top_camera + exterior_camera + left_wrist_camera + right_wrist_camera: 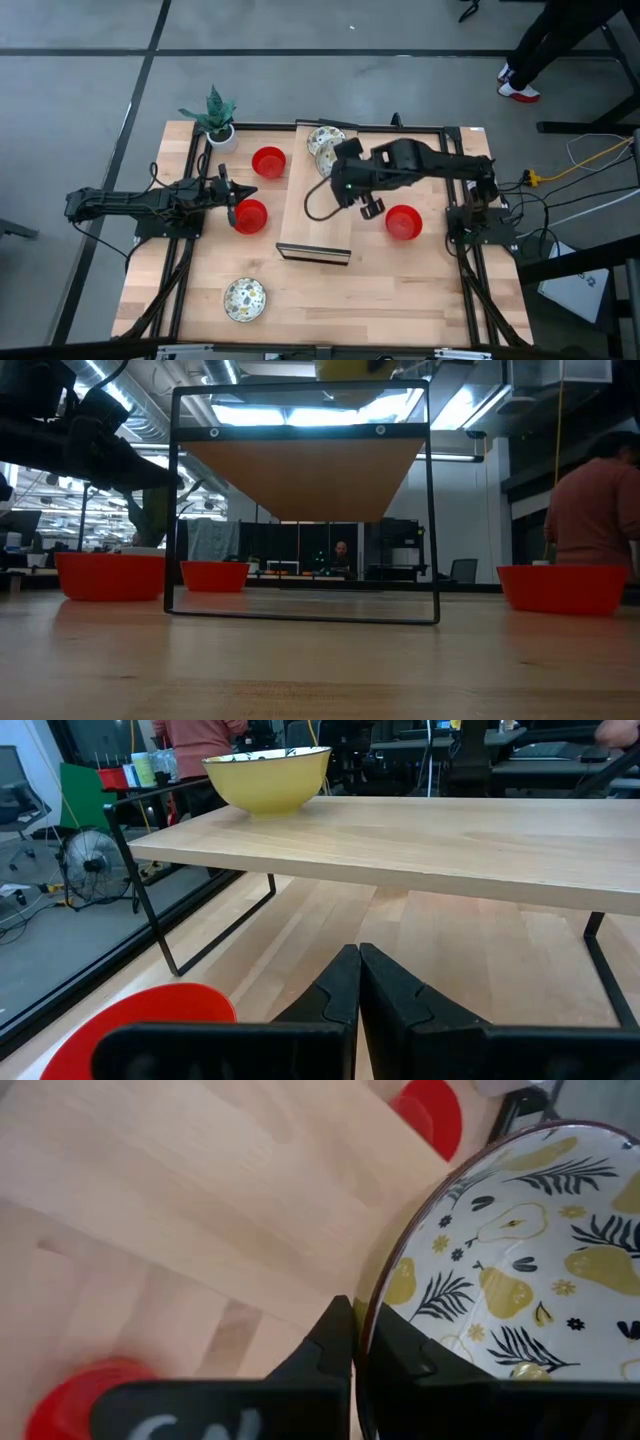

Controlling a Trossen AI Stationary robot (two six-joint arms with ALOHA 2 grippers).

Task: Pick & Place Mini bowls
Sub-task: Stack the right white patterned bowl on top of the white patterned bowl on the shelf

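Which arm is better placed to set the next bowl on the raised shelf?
Right. The right gripper already pinches the patterned bowl by its rim above the wooden shelf. The left gripper, fingers shut and empty, is beside a red bowl on the table.

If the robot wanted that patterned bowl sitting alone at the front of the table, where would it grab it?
Probably by the rim. The patterned bowl sits upright and open, with bare table around it, so a gripper could come straight down and pinch one wall, one finger inside and one outside. The right gripper appears to hold another patterned bowl that way. The left gripper is the nearer one.
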